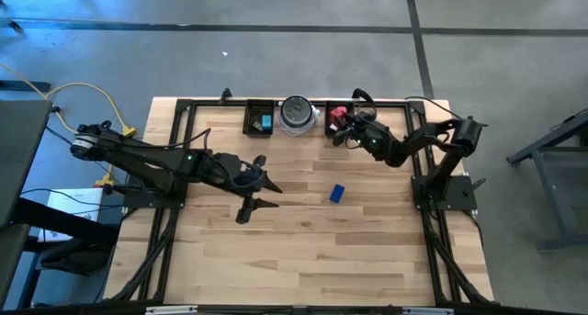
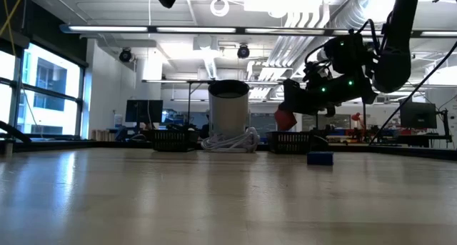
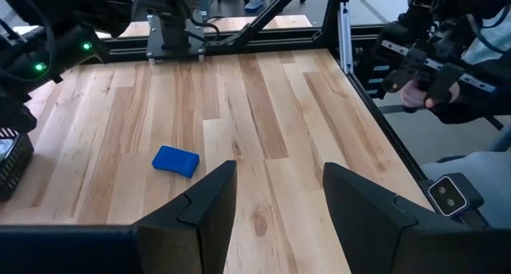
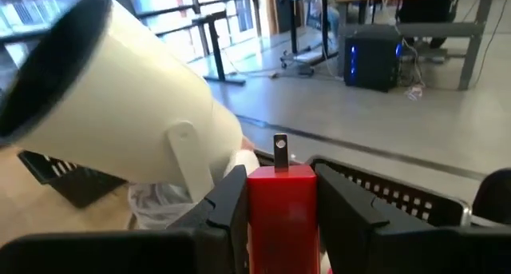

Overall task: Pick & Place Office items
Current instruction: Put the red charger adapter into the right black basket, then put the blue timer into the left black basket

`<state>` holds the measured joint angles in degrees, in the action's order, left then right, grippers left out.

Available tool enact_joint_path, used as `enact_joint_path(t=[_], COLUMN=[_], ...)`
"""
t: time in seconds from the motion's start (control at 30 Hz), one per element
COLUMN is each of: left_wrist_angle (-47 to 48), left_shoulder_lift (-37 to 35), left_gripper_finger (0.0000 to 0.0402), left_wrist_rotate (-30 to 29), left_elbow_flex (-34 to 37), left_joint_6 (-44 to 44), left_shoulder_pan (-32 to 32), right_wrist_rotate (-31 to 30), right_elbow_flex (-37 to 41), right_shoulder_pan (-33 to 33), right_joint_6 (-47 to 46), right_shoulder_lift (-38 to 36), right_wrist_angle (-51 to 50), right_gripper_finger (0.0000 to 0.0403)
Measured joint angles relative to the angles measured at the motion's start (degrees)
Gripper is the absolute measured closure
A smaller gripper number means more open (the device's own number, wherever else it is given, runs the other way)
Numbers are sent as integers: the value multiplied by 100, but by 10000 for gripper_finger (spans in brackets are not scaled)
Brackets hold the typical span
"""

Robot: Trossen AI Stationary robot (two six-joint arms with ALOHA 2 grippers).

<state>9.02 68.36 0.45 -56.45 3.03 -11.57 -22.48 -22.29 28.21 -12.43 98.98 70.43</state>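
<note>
My right gripper [image 1: 339,128] is shut on a red block-like item [image 4: 281,202] with a small silver tab [image 4: 279,150] at its far end. It hovers at the table's far edge above the right black tray [image 2: 293,140]. A blue item [image 1: 337,194] lies flat on the wood near the table's middle, also in the left wrist view [image 3: 176,160]. My left gripper [image 1: 271,194] hangs open above the table, left of the blue item, with nothing between its fingers [image 3: 209,202]. My right gripper pinches the red item's two side faces [image 4: 254,206] between its two fingers. The fingers come in almost level from the table's right side. The item is lifted clear over the right tray [image 4: 399,196], and its silver tab sticks out past the fingertips.
A round silver-grey container [image 1: 297,115] with white cord at its foot stands between the right tray and a left black tray [image 1: 260,119], which holds a teal-blue piece. Bare wood lies toward the near edge. A person's hand with a controller [image 3: 431,82] shows beyond the table.
</note>
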Motion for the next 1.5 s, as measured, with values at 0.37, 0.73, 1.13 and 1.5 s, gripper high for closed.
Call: enact_joint_path(t=[0.37, 0.73, 1.13, 1.5], left_wrist_angle=[0, -4, -7, -50], left_shoulder_lift=[0, 0, 0, 0], left_gripper_finger=[221, 221, 221, 221], left_wrist_rotate=[-18, -15, -13, -10], left_elbow_flex=[0, 0, 0, 0], left_joint_6=[26, 26, 90, 111], left_shoulder_pan=[0, 2, 3, 2], right_wrist_rotate=[201, 387, 796, 979], right_elbow_flex=[-133, -137, -137, -137], right_shoulder_pan=[199, 196, 194, 196], right_joint_6=[-235, -450, -579, -579], right_shoulder_lift=[-6, -6, -6, -6], right_wrist_angle=[-467, -646, -723, -703], right_gripper_finger=[296, 282, 255, 219])
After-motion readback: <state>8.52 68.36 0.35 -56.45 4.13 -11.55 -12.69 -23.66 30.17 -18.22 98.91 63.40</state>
